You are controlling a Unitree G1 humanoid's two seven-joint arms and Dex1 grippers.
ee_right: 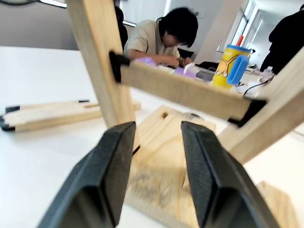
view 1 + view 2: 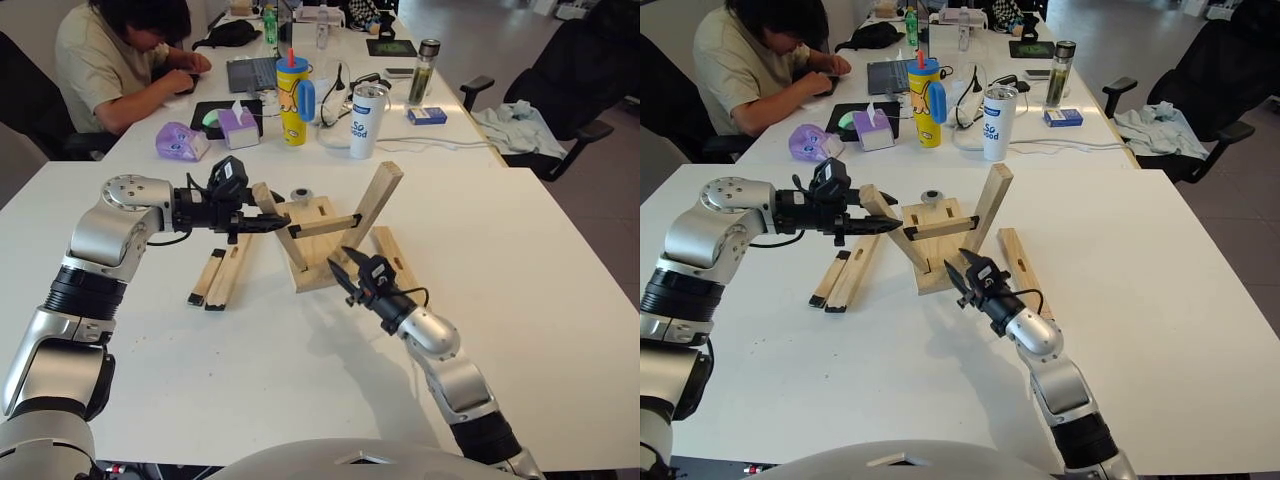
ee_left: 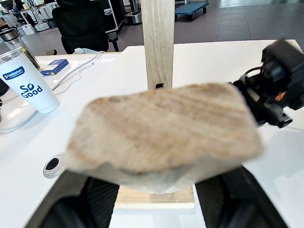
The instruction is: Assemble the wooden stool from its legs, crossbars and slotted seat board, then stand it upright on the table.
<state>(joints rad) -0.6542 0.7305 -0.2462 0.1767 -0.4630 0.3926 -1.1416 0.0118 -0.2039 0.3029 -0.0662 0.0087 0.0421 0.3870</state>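
Observation:
The slotted seat board lies flat mid-table. Two legs stand slanted in it, joined by a crossbar. My left gripper is shut on the upper part of the left leg, whose end grain sits close between the fingers. The right leg leans away toward the right. My right gripper hovers open at the board's near edge, the board's corner between its fingers, not touching it.
Two loose wooden pieces lie side by side left of the board, another to its right. A white tumbler, a yellow cup, a tissue box and a round table grommet stand behind.

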